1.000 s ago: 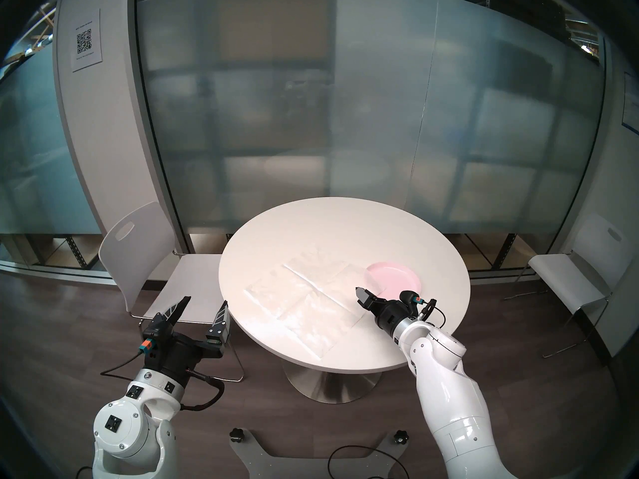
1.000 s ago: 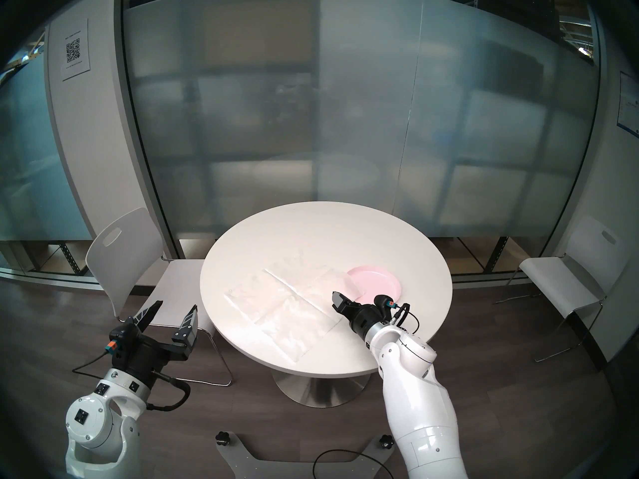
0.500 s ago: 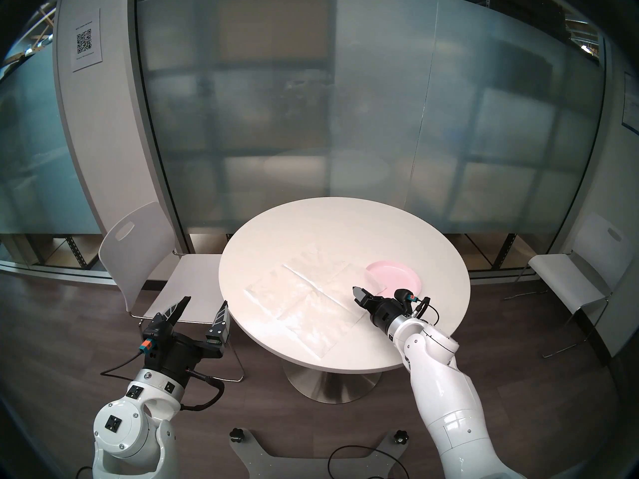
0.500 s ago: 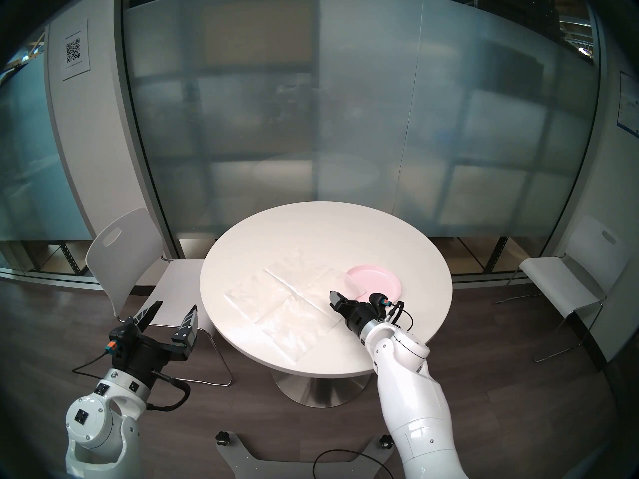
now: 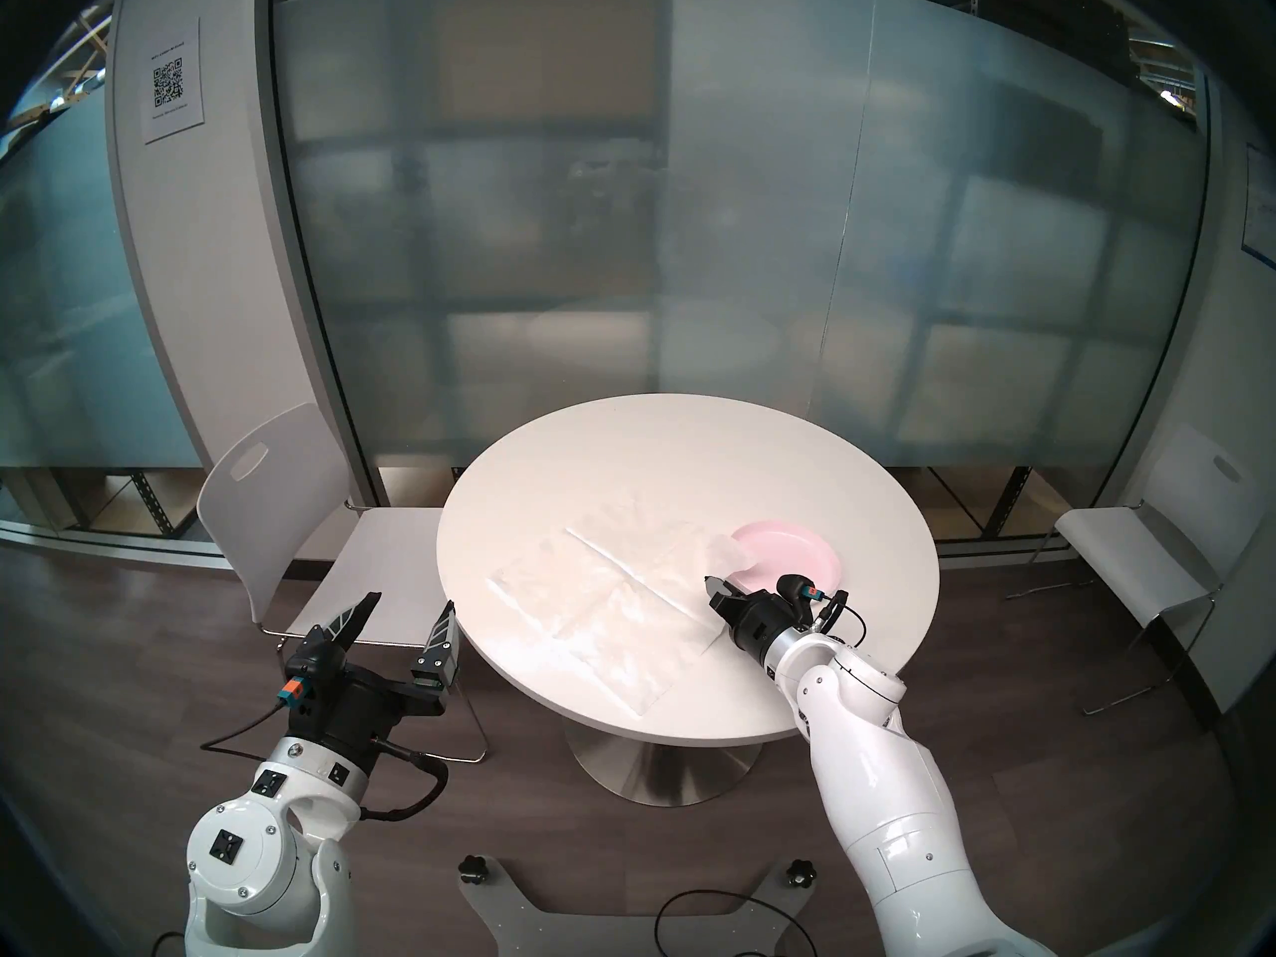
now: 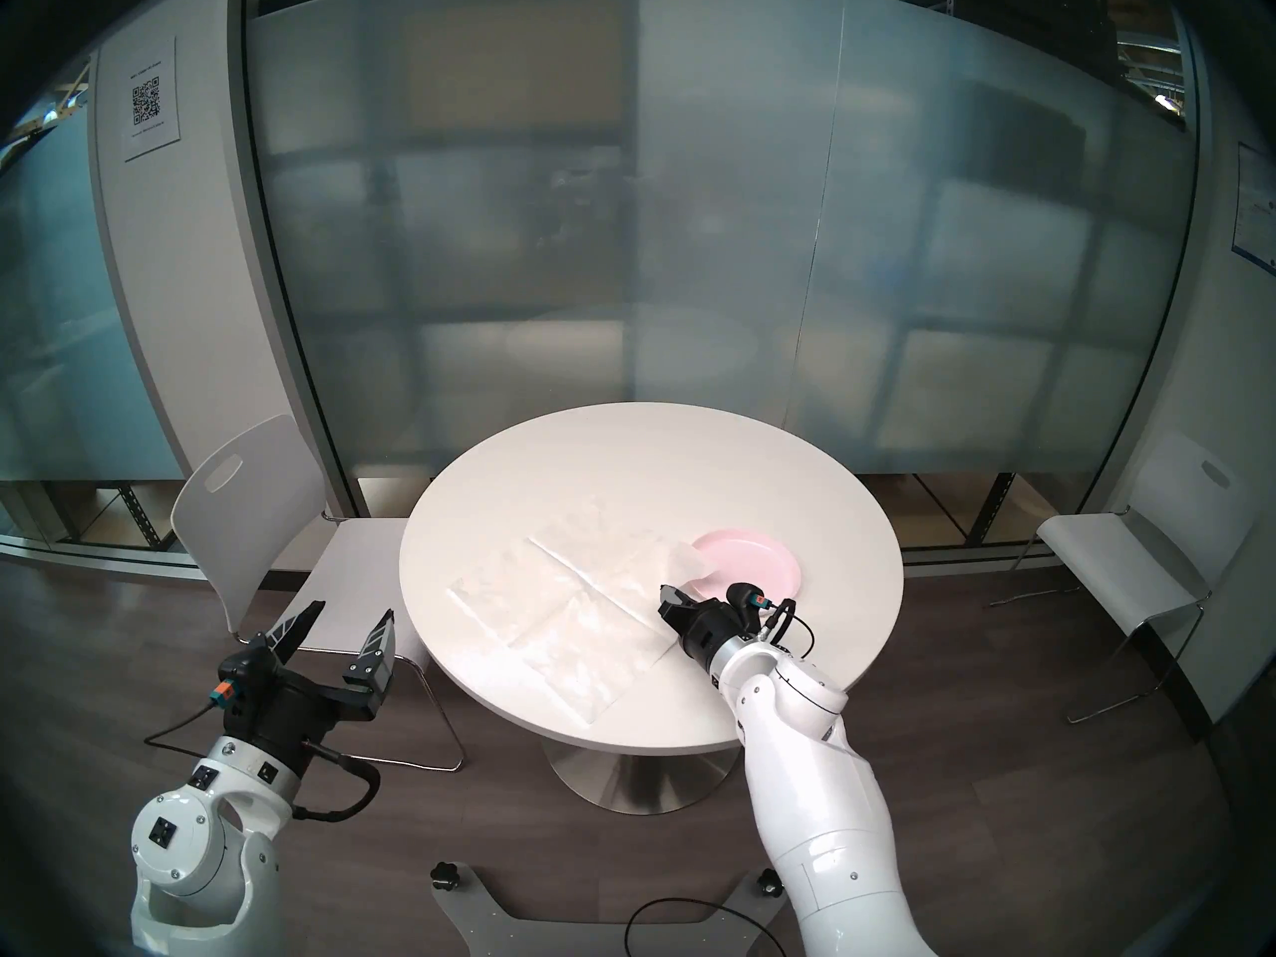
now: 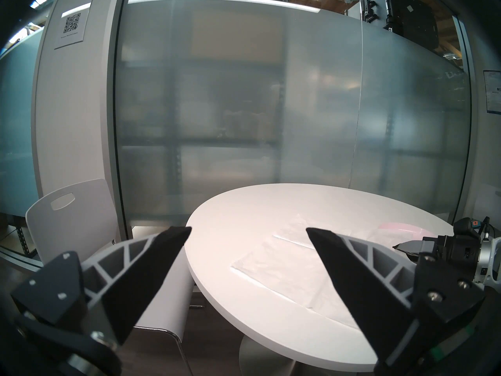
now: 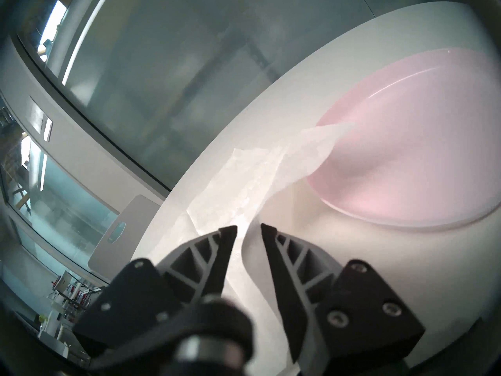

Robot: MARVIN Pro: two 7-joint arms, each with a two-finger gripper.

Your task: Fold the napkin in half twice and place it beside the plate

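Your napkin (image 5: 607,603) lies spread open on the counter (image 5: 621,444), a diamond at centre frame in the head view, with its long crease running from upper left to lower right. It is thin, white and faintly crinkled, hard to tell from the counter but for the crease lines. Its right-hand corner is lifted and curls up against the left rim of the plate (image 5: 794,551), which sits just right of it.

That raised edge is what your move turns on. In the right wrist view it passes between the two fingers of the right end effector (image 8: 249,230), running from the gap up toward the plate at upper right. The fingers stand narrow with a slim gap; the paper is between them, but you cannot tell whether they have it pinched yet. To fold, you would carry that edge across the crease toward the lower left of the head view, I judge.

Your right arm is clearly the nearer one. The left end effector (image 5: 407,610) hangs wide open and empty off the counter's left edge, by the chair (image 5: 276,493).
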